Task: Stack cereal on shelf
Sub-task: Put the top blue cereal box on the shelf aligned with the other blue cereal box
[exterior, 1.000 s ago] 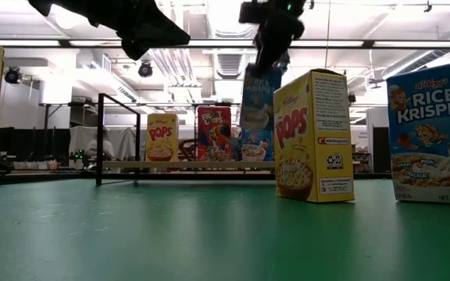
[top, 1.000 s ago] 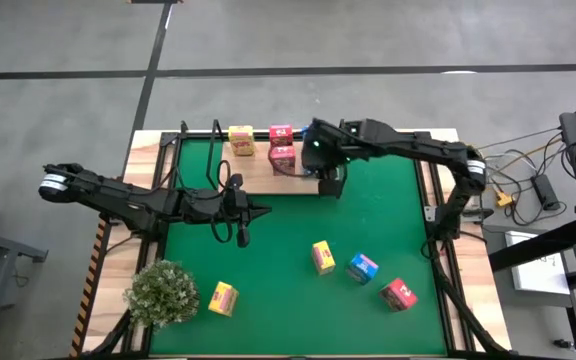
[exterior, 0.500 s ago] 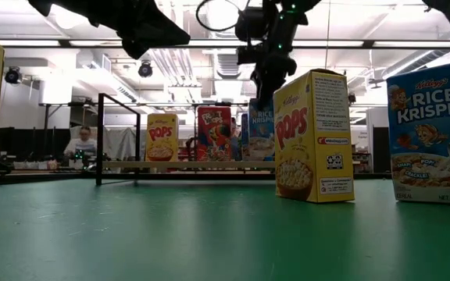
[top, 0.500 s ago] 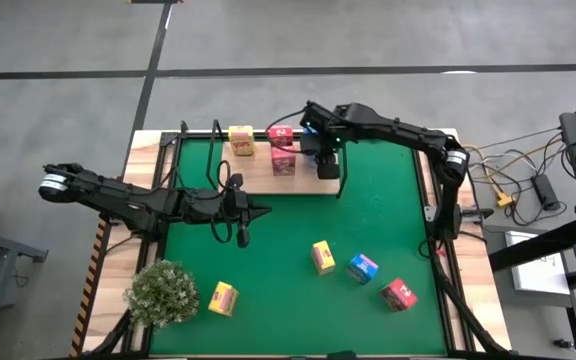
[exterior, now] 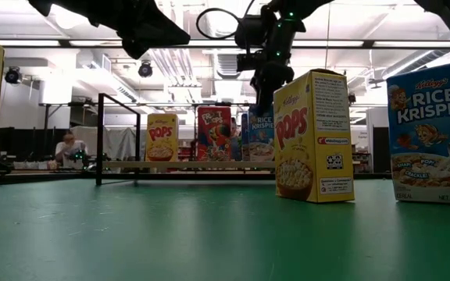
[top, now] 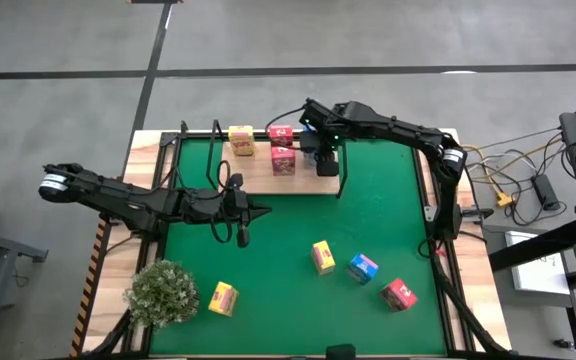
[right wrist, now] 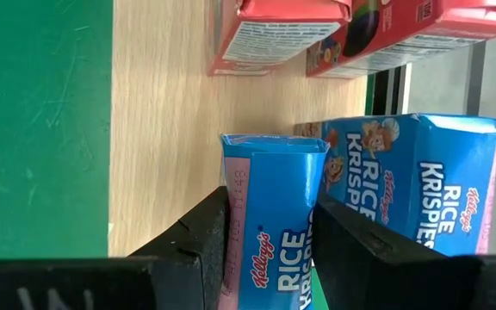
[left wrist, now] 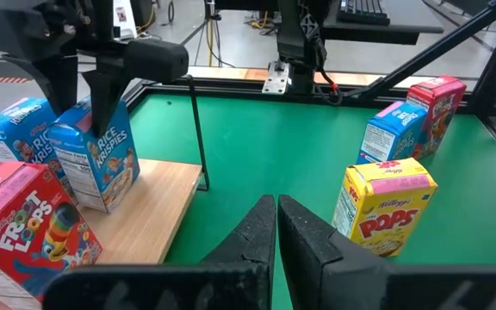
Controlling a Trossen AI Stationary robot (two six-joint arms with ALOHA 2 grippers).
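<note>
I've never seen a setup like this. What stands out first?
The right pincer is shut on a blue carton at the shelf along the mat's far edge, beside other cartons. Four more cartons lie loose on the green mat, and a plant sits at its near left corner.

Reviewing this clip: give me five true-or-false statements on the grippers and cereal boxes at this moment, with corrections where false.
1. The right gripper is shut on a blue Rice Krispies carton over the shelf. True.
2. The left gripper is open wide. False: its fingers are pressed together and hold nothing.
3. Four cartons lie on the green mat, off the shelf. True: two yellow, one blue, one red.
4. The plant stands on the shelf. False: it stands at the mat's near left corner.
5. The shelf holds only yellow cartons. False: red and blue ones are there too.
</note>
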